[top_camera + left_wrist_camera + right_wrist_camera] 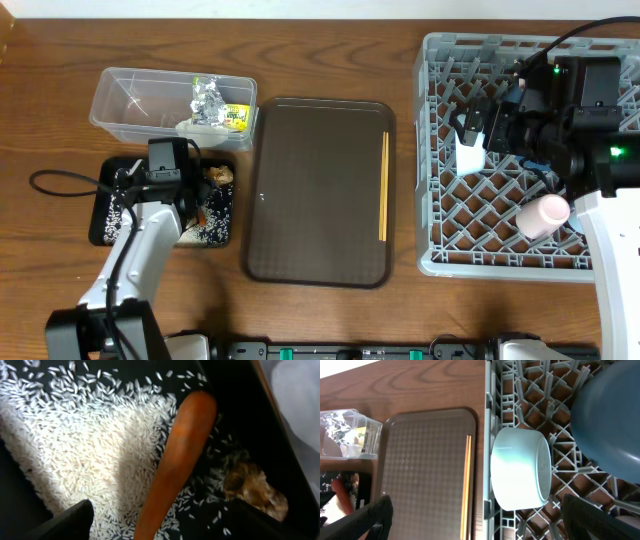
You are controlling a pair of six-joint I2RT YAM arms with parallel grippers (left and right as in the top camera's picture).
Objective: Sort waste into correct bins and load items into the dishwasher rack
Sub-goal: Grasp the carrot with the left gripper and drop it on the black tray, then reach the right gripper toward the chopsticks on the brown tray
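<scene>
- Overhead view: the chopsticks (384, 187) are the only dish item outside the dishwasher rack (428, 215). They lie on the brown serving tray (310, 190), just inside its right edge, and are near the rack's left wall but not touching it.
- Long axis: the pair runs front to back, parallel to that wall.
- Right gripper (475, 510): spread wide and empty. It hangs above the left part of the rack, over the light-blue cup (520, 475), which lies on its side beside the blue bowl (610, 415).
- Key relation: the chopsticks lie to the left of the right gripper, across the rack wall. In the right wrist view the fingers stand on either side of the sticks' line, so closing would pinch across the long axis. Height above the sticks is large.
- Left gripper (165, 517): open and holding nothing. It is low over the black tray (100, 200), straddling the carrot (180, 460) among the rice (90, 450).
- Judgement: the right arm is nearer, so a move to the left followed by a descent suits it.
</scene>
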